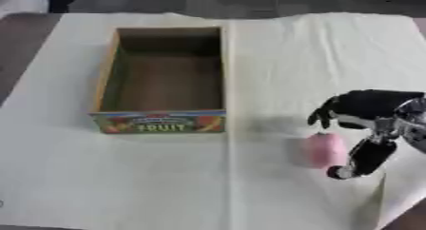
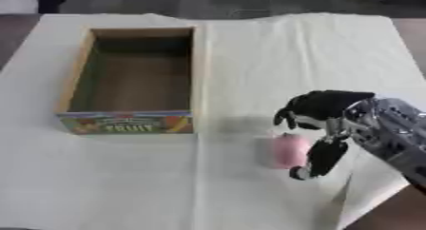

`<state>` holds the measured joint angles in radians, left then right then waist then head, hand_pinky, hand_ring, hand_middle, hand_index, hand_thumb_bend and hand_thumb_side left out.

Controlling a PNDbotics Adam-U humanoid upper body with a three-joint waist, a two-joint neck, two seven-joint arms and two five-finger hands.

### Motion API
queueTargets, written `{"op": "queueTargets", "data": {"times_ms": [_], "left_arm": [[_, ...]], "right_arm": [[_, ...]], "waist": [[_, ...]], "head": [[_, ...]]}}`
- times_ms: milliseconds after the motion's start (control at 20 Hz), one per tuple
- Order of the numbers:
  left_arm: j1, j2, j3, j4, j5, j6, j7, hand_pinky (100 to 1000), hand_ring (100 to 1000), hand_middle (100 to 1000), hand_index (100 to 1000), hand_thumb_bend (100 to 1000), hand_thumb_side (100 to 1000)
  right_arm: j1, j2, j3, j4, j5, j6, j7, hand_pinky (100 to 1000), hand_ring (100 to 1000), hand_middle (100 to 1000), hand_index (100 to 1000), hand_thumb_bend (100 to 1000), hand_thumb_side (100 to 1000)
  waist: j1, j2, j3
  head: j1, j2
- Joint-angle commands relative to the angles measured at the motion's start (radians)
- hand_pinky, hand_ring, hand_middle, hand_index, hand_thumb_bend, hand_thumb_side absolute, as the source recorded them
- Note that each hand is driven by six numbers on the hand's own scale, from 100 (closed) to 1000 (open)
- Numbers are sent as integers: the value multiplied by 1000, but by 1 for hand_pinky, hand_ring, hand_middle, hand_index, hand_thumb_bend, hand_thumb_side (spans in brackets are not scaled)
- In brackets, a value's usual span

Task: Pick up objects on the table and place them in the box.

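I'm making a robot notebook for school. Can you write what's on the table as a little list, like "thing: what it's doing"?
Table cover: pale cream cloth, spread flat with some creases.
Box: open cardboard box with a colourful FRUIT label, nothing visible inside, on the robot's left.
Object: small pink rounded thing, lying on the cloth, right of the box and apart from it.
Right hand: black and silver right hand, fingers open at the pink thing; whether it grips it is unclear.
Left hand: not seen.

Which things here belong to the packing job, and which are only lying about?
Belong to the job:
pink object
FRUIT box, nothing visible inside
right hand, at the pink object

Lying about:
cream cloth over the table
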<state>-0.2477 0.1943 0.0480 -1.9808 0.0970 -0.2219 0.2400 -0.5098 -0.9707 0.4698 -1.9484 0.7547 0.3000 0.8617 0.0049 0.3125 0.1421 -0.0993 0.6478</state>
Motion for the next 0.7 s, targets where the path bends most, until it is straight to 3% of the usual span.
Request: {"op": "queueTargets", "data": {"times_ms": [50,700], "left_arm": [[-8,14,1,-19,-1,-1,-3,706,634,609,820,100,610],[-9,11,0,-19,-2,0,-5,706,634,609,820,100,612]], "right_arm": [[-8,-10,-5,13,6,9,4,691,831,690,895,494,316],[-22,19,19,109,35,8,-50,681,815,611,803,432,190]], "waist": [[1,-14,0],[2,-10,2]], "head": [[-5,-11],[-15,-14]]}}
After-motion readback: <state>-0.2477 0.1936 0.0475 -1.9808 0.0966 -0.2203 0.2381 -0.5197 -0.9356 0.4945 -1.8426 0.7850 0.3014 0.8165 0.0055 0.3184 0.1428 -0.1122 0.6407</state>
